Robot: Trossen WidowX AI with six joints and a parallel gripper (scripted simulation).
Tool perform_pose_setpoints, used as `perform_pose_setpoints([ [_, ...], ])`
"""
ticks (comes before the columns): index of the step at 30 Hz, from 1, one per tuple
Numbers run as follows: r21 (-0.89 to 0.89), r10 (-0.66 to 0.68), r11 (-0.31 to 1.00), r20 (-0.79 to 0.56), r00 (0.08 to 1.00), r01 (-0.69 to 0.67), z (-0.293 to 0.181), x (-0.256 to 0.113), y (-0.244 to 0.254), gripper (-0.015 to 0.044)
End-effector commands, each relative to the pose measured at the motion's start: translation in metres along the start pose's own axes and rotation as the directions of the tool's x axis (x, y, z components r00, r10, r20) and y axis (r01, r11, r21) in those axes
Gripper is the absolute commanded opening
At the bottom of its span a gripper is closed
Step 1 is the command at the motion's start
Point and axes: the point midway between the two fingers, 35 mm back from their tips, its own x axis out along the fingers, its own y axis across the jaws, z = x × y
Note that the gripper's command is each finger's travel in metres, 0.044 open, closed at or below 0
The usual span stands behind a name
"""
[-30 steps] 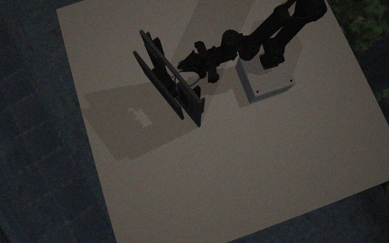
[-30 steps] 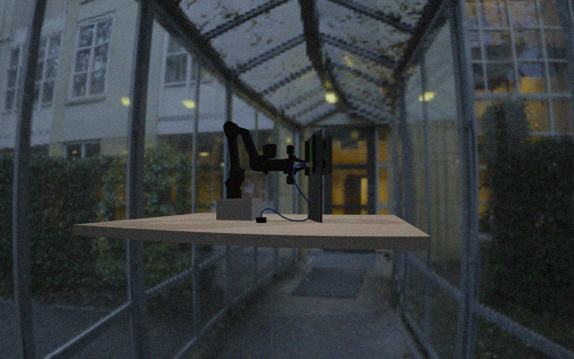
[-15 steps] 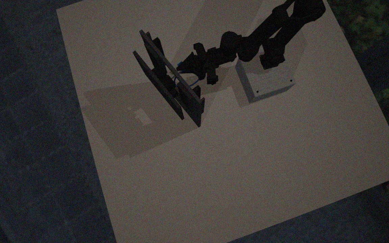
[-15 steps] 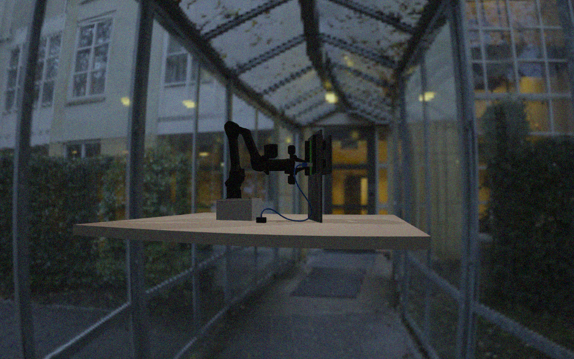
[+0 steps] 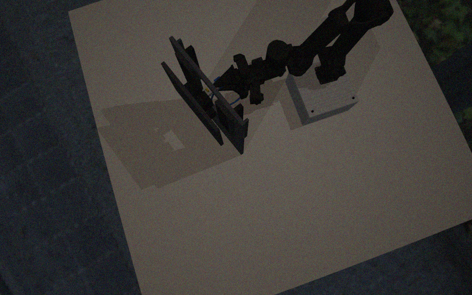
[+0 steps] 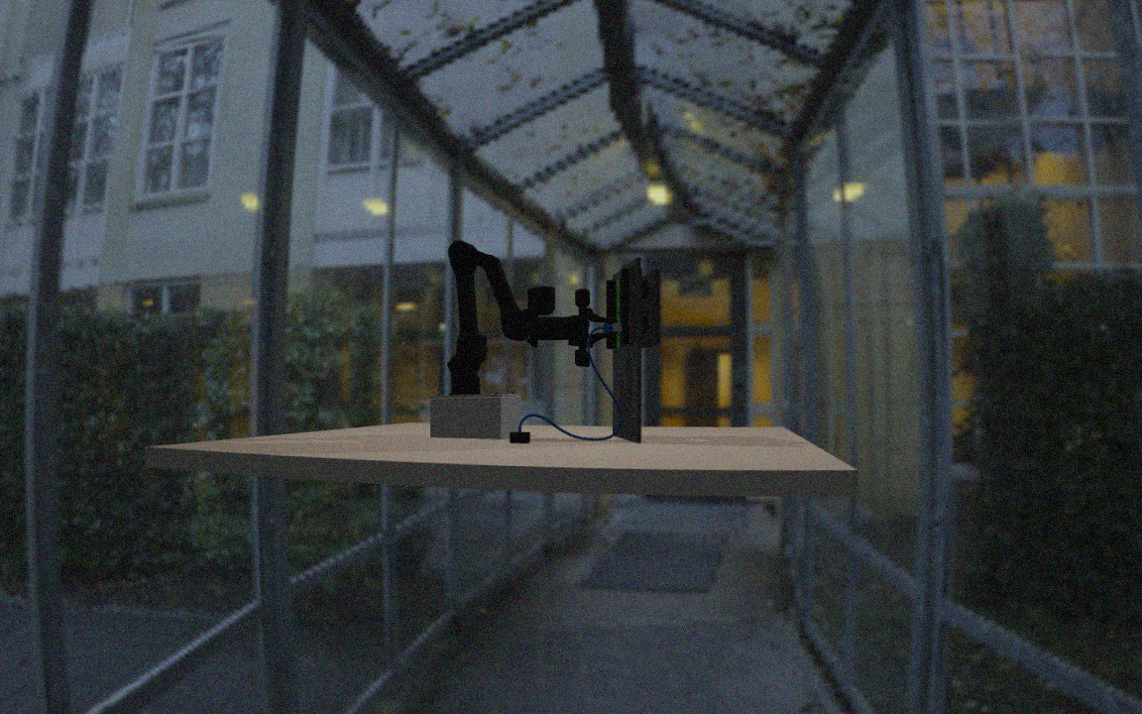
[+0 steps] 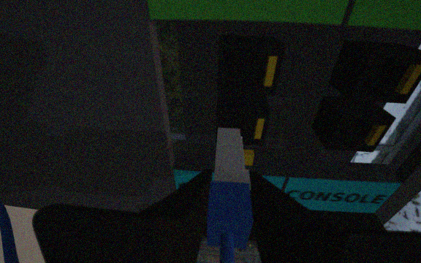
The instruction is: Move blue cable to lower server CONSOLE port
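- Pincer is gripping the blue plug, above the table, inward from its long edge beyond the upright rack.
- Grey nose is pointing at the ports, presumably for insertion.
- Cable is hanging slack, likely allowing reach.

The arm's base block stands on the table, apart from the upright rack.

It is a glass walkway outside, with green bushes and 2 buildings beside it.
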Motion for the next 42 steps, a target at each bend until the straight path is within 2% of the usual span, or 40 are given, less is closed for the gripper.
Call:
perform_pose_setpoints([
  [1,0.003,-0.007,1.0,-0.002,1.0,0.007,0.0008,0.0027,-0.0019,0.0],
  [42,0.004,-0.008,1.0,-0.002,1.0,0.008,0.0057,0.0011,-0.0039,0.0],
])
